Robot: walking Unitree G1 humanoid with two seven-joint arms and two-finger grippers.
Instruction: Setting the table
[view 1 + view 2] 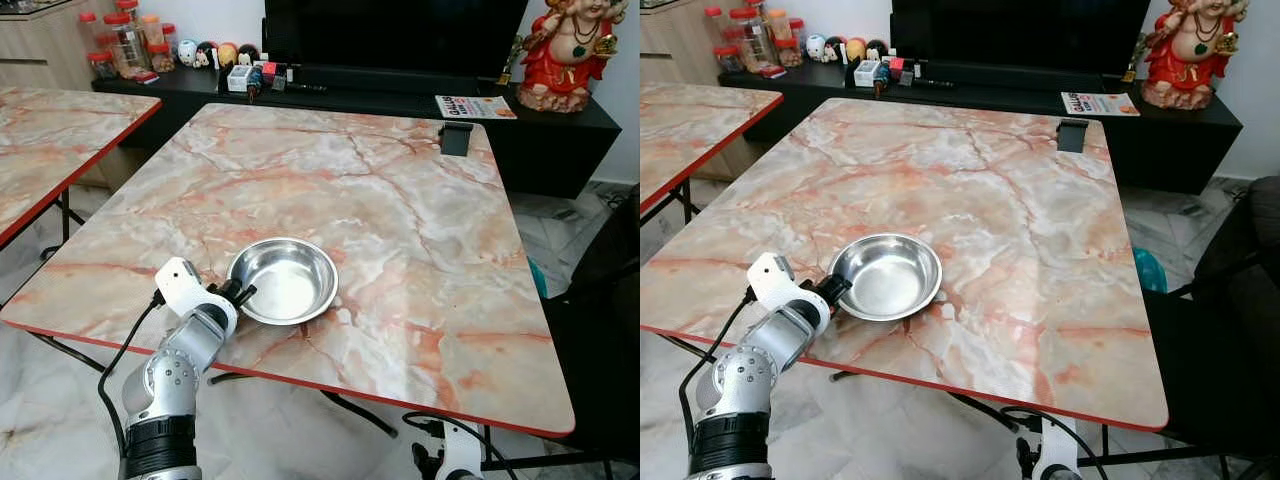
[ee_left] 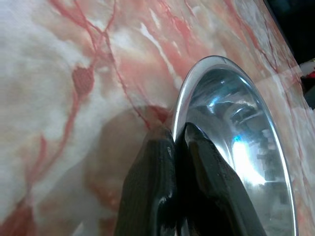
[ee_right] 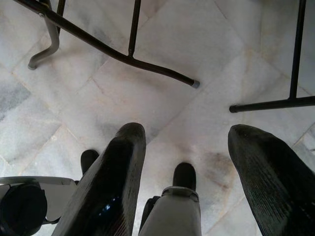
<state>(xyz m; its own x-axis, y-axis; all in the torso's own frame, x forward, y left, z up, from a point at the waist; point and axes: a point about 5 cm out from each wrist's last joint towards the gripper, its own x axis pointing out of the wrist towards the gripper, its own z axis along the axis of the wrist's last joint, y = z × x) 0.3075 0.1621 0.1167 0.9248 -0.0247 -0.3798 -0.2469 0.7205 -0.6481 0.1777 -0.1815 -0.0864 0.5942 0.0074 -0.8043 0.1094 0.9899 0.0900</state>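
Left wrist view shows the left gripper pinched on the steel bowl rim, ready for placing; the right gripper hangs open, empty.

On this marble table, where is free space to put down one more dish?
Bare marble lies on the table between the steel bowl and the black holder, and right of the bowl. Crowded: the near-left edge, where the left gripper pinches the rim.

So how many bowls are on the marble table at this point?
1: a steel bowl near the table's front edge, its rim pinched by the left gripper. The right gripper hangs over the floor.
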